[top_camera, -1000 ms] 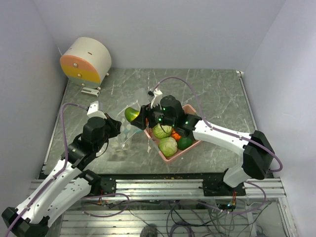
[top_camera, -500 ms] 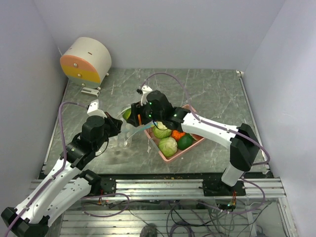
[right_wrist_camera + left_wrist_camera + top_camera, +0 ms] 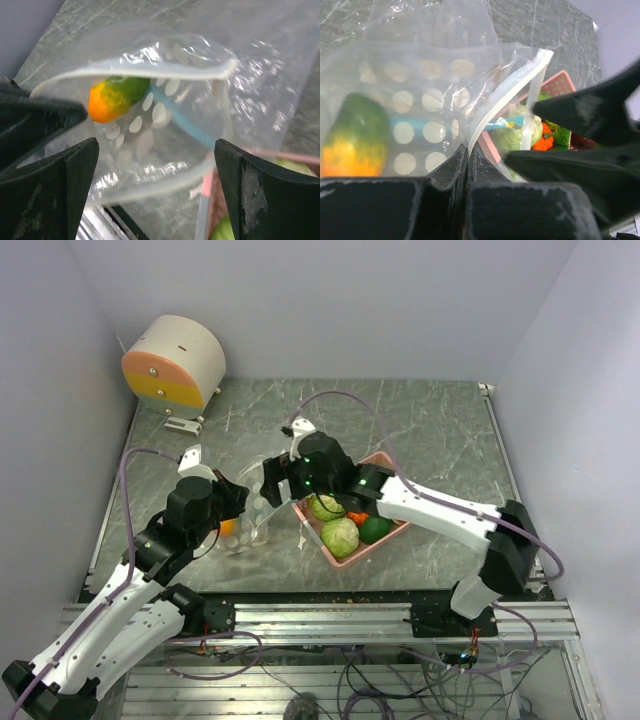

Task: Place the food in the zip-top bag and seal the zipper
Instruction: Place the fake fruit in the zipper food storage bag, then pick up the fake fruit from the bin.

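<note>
The clear zip-top bag [image 3: 252, 512] stands with its mouth open, left of the pink tray. My left gripper [image 3: 236, 502] is shut on the bag's rim [image 3: 470, 131]. My right gripper [image 3: 272, 483] is open and empty just over the bag mouth [image 3: 150, 125]. A green and orange fruit [image 3: 228, 527] lies inside the bag; it also shows in the left wrist view [image 3: 355, 135] and the right wrist view [image 3: 113, 97]. The teal zipper [image 3: 181, 119] runs across the bag. Two pale green cabbages [image 3: 340, 537], an orange piece [image 3: 357, 517] and a dark green piece [image 3: 375, 529] lie in the tray.
The pink tray [image 3: 338, 562] sits right of the bag, under my right arm. A round cream and orange drum [image 3: 172, 362] stands at the back left. White walls close in both sides; a metal rail runs along the near edge.
My right gripper carried the green and orange fruit left to the bag mouth and let go. The fruit now lies inside the bag. My left gripper kept its hold on the rim.
</note>
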Robot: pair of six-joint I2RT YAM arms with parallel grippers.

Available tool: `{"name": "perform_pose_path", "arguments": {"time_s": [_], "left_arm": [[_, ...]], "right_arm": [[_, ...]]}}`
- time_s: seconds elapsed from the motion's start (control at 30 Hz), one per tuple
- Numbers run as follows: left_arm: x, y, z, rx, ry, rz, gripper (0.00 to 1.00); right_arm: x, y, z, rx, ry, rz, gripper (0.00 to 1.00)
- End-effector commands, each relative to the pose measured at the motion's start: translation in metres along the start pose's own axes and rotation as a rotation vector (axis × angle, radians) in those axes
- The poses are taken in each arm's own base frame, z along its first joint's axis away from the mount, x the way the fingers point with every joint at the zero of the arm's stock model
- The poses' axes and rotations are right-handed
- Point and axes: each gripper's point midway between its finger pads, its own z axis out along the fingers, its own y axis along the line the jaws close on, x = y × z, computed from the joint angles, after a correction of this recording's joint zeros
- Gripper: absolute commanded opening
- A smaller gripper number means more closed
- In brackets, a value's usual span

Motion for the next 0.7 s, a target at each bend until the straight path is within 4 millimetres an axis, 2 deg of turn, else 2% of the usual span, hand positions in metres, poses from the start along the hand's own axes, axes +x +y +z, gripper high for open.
{"name": "perform_pose_path", "arguments": {"time_s": [0.0,0.07,0.23,0.37,0.53,0.67], "left_arm": [[0.0,0.0,0.0,0.013,-0.019,-0.014,0.07],[0.002,0.001,0.001,0.012,-0.02,-0.014,0.07],[0.008,0.0,0.006,0.03,-0.009,-0.019,0.07],[0.014,-0.003,0.011,0.041,0.013,-0.009,0.07],[0.014,-0.002,0.012,0.036,0.02,0.008,0.07],[0.015,0.003,0.012,0.02,0.014,0.014,0.07]], "right_arm": [[-0.018,-0.023,-0.06,0.124,-0.073,0.012,1.0],[-0.007,-0.048,-0.085,0.249,-0.073,0.041,1.0],[0.036,-0.145,-0.151,0.661,-0.036,0.163,1.0],[0.063,-0.202,-0.177,0.796,0.015,0.253,1.0],[0.07,-0.239,-0.194,0.935,0.027,0.255,1.0],[0.09,-0.256,-0.188,0.963,0.103,0.245,1.0]]}}
